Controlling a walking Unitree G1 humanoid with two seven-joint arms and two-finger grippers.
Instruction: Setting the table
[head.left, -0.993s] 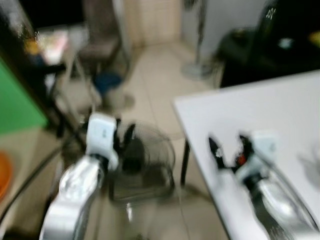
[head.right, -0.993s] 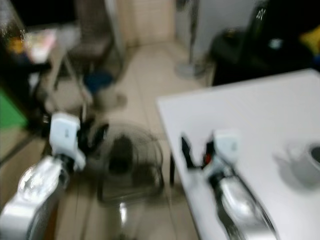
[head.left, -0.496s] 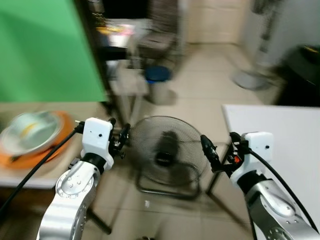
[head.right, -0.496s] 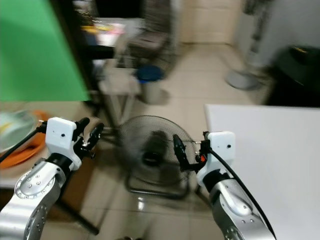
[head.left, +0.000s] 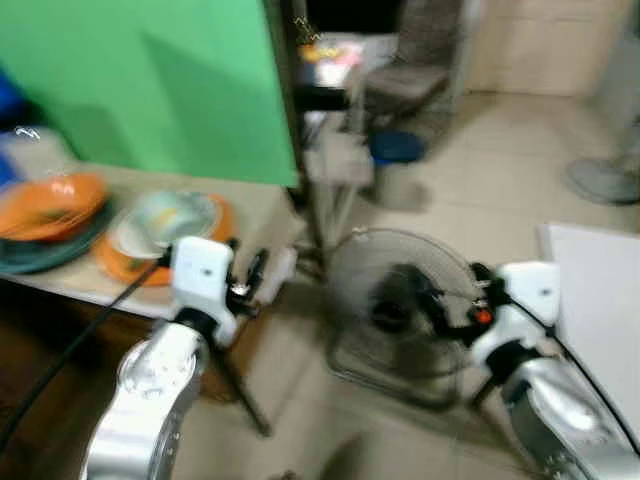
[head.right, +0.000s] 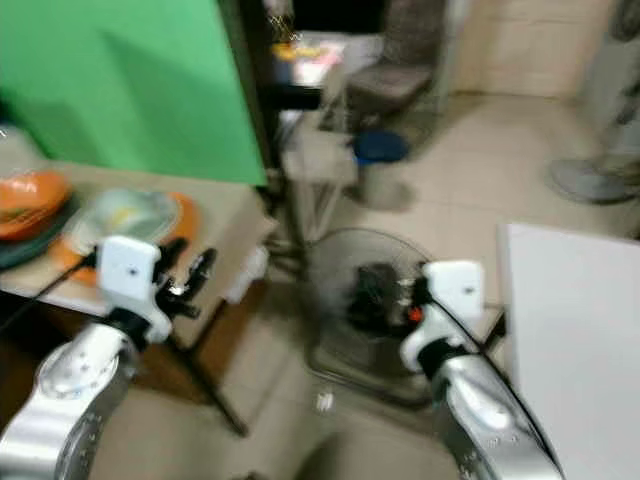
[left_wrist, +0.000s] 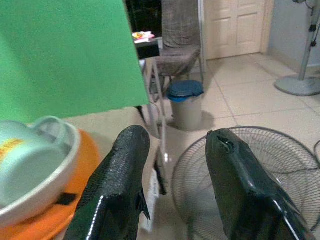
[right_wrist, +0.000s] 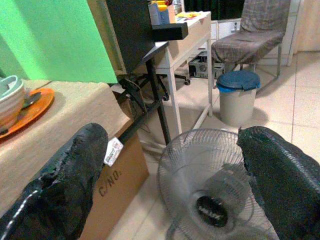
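Observation:
A low beige table (head.left: 265, 215) at my left holds the dishes. A pale bowl (head.left: 165, 220) with a cup inside sits on an orange plate (left_wrist: 75, 200). Further left an orange bowl (head.left: 50, 200) rests on a dark plate. My left gripper (head.left: 255, 278) hovers open by this table's near corner, nothing between its fingers (left_wrist: 120, 185). My right gripper (head.left: 452, 300) is open and empty, held over the floor above a fan. The white dining table (head.left: 600, 290) shows at the right edge.
A black floor fan (head.left: 400, 300) lies on the tiles between the two tables. A green screen (head.left: 140, 80) stands behind the dishes. Beyond are a black-legged desk (right_wrist: 170, 35), a grey chair (right_wrist: 250, 40), a blue-lidded bin (right_wrist: 239, 92) and a cardboard box (right_wrist: 120, 170).
The whole view has swung left: the dish table and green screen have come into sight and the white table has slid to the right edge. Both grippers keep their open pose.

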